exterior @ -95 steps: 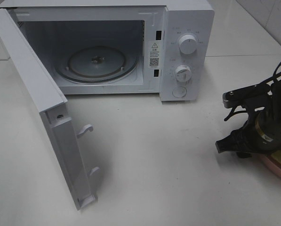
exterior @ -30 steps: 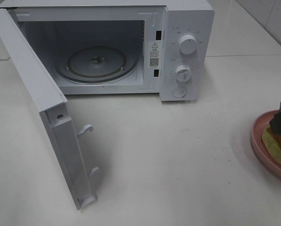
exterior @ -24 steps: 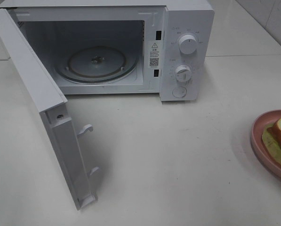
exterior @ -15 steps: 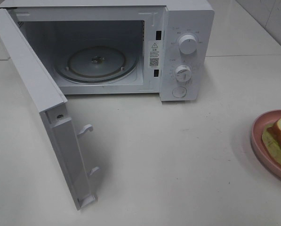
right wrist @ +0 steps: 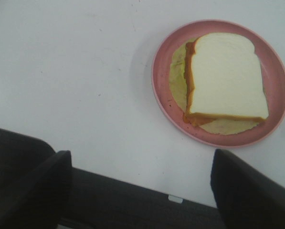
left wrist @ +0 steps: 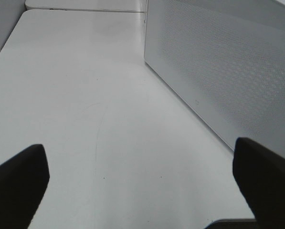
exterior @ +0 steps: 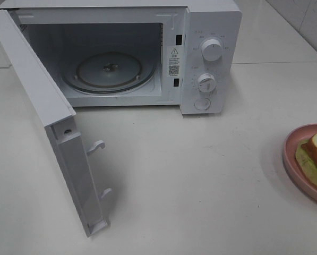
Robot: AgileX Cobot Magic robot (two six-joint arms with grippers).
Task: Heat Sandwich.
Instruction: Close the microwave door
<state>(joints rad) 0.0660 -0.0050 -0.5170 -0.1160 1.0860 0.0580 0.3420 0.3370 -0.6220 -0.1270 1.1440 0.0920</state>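
Ideally, the plate [right wrist: 161,86] is gripped by its rim with the open right gripper [right wrist: 140,191], sandwich [right wrist: 226,78] kept level.

White microwave [exterior: 208,53] at the far edge of my tabletop [exterior: 200,175], its door [exterior: 52,127] swung open, glass turntable [exterior: 108,71] inside, pink plate [exterior: 293,159] at the right edge

Only the gripper tips show here: the left gripper [left wrist: 142,186] has two broad, matte black fingers [left wrist: 15,183] with blunt, rounded ends. The right gripper [right wrist: 140,183] matches, dark fingers [right wrist: 249,191] over a black body carrying a small pale tab.
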